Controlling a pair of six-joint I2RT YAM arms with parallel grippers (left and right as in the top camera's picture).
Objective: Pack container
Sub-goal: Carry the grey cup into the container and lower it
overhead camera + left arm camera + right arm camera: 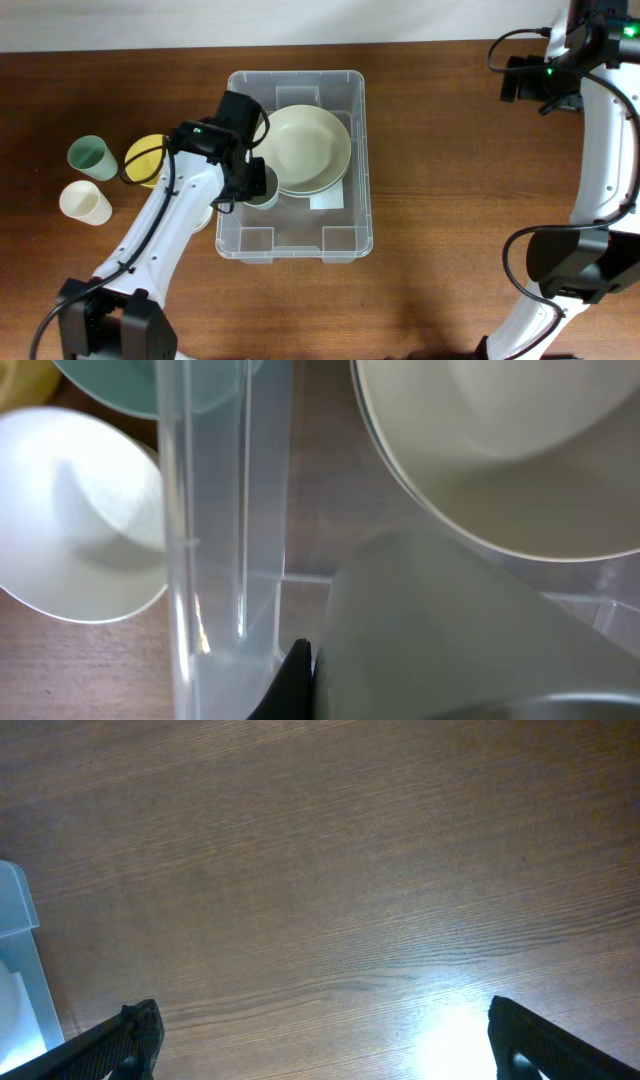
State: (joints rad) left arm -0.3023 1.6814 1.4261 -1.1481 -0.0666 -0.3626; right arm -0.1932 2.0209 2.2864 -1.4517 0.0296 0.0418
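Left gripper (250,187) held a cup (264,188) inside the container (296,74), packing partly done

Left gripper sat up around the rim of the container, near its left wall. It looked clamped on the wall of a grey-green cup. Only one black finger (295,675) showed in the left wrist view, pressed against the cup's outside, so the hold is my read rather than a clear sight. The cup was just beside a large cream bowl (312,148) that already lay in the bin. I couldn't tell whether the cup's base was touching the floor.

The container stood mid-table (450,200), long side running away from me.

Right gripper (320,1045) was spread wide over bare wood, well off to the right, carrying nothing.

Progress, as I judged it: one bowl packed and one cup about to be set down. Left outside, all to the left of the bin, were a green cup (88,156), a cream cup (85,202), a yellow dish (147,160) and a white bowl (75,520) right against the wall. Roughly a third done, assuming all of these go in.
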